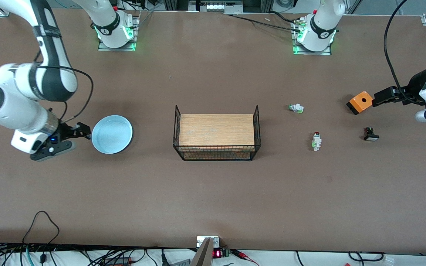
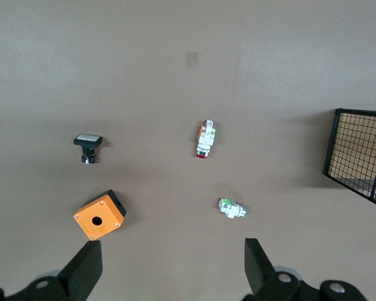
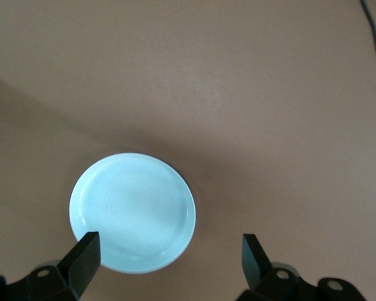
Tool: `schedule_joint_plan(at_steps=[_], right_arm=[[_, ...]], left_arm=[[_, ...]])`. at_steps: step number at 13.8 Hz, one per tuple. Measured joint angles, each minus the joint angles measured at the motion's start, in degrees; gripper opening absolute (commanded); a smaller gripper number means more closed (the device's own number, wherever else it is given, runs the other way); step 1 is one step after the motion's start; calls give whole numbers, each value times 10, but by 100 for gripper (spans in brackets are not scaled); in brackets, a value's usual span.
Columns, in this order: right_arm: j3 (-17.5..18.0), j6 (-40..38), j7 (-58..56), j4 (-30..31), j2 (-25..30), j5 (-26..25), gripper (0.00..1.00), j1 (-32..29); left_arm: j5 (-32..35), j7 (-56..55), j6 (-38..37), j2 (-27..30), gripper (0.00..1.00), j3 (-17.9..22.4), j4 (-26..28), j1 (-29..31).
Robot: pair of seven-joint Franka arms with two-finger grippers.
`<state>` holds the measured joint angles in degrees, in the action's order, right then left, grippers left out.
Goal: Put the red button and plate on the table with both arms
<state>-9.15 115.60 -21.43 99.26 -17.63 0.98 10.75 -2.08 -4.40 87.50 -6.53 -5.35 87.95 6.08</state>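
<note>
Red-capped button point(image 1: 316, 141) lies on the brown bench point(image 1: 213, 192) toward the left arm's end, long axis running nearer-to-farther with the cap at its farther end. Left claw point(image 1: 379, 96), wide and empty, hangs over the orange box point(image 1: 359, 102), so the left arm is nearer it. Pale-blue plate point(image 1: 112, 134) sits toward the right arm's end, right claw point(image 1: 81, 130) wide and empty just beside its rim.

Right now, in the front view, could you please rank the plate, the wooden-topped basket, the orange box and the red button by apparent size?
1. wooden-topped basket
2. plate
3. orange box
4. red button
</note>
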Motion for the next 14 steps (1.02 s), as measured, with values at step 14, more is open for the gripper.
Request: schedule_joint_plan(at_steps=[14], right_arm=[[-5,-212,15,-139,55,-70,100,10]], left_arm=[[0,0,0,-3,100,-1,0,-7]])
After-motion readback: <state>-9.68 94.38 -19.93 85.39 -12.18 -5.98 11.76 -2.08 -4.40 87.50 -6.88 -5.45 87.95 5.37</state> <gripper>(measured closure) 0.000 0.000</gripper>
